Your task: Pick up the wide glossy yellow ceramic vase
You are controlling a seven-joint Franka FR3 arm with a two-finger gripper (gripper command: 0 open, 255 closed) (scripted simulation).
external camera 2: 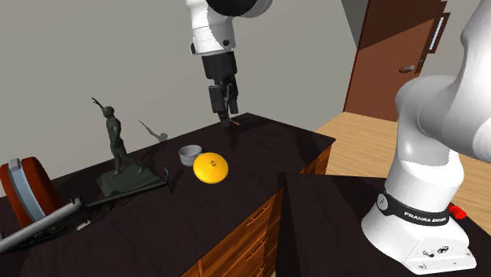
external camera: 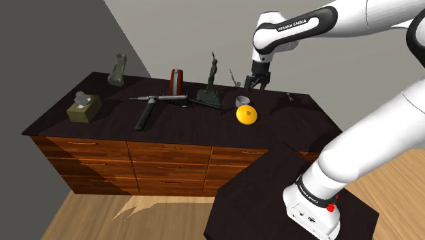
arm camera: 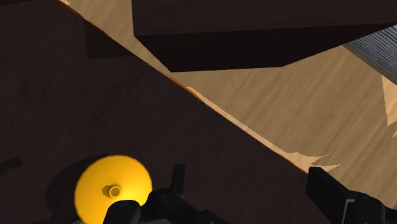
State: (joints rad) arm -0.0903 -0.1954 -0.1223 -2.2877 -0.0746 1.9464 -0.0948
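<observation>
Shoulder view: yellow vase [external camera: 246,115] is sitting on the dark bench [external camera: 116,119], just beside a small grey bowl [external camera: 243,101]. The claw [external camera: 257,86] is hanging above the bench, behind the vase and apart from it.

Second exterior view: claw is pointing down over the bench's far part; vase is sitting nearer the camera, right of a dark figurine [external camera 2: 116,145].

Wrist view: claw is standing open, gripping nothing; vase is showing its mouth, off to one side.

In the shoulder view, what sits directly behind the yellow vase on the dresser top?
A small grey cup stands just behind the yellow vase, on the dark dresser top. The vase covers the cup's lower part, so whether they touch cannot be told.
</observation>
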